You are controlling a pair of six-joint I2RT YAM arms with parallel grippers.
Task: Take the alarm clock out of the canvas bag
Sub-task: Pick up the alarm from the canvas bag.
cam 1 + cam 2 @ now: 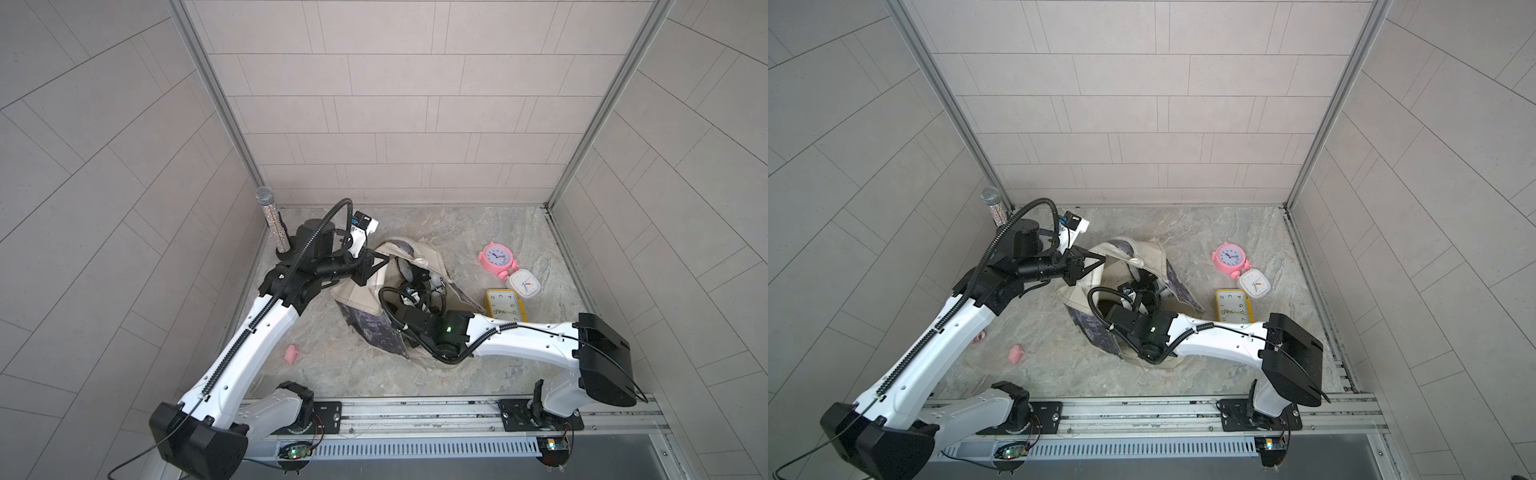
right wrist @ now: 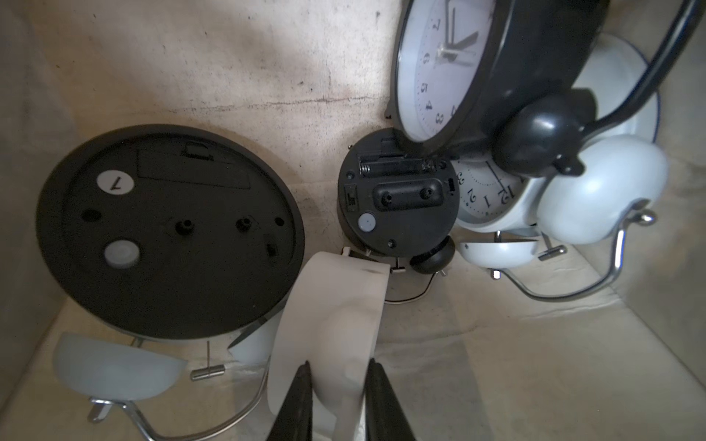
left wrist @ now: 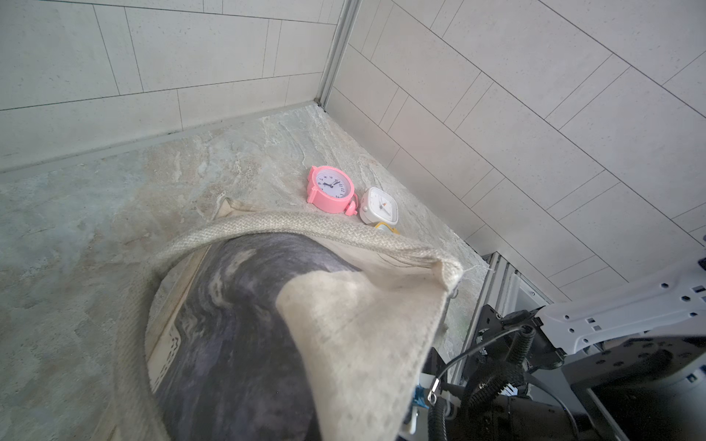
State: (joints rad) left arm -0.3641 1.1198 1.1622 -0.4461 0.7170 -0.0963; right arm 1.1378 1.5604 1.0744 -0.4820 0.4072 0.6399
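**Item under removal:** a white round-cornered alarm clock (image 2: 336,305). It is seen edge-on with no face visible, so calling it a clock is a judgement. It lies on the floor of the cream canvas bag with the dark grey-purple print (image 1: 357,297), between the jaws of the right gripper (image 2: 339,364).

**Handling assessment:** the shell looks like hard plastic, so it is probably light and stiff. It is also smooth and therefore liable to slip. A hold across the flat sides, well onto the body, appears soundest. The soft canvas may sag onto the load on the way out.

**Right jaws:** narrowly spaced, with both fingers (image 2: 301,393) pressed against opposite sides of the white casing, grasping it.
- Beyond the fingertips sits a small black twin-bell clock (image 2: 397,198), back panel showing.
- To one side lies a large black round clock (image 2: 168,229), face down and close to the casing, so there is a snag risk.

**Left gripper** (image 1: 380,262): clenched on the bag's rim, holding the mouth up and open.
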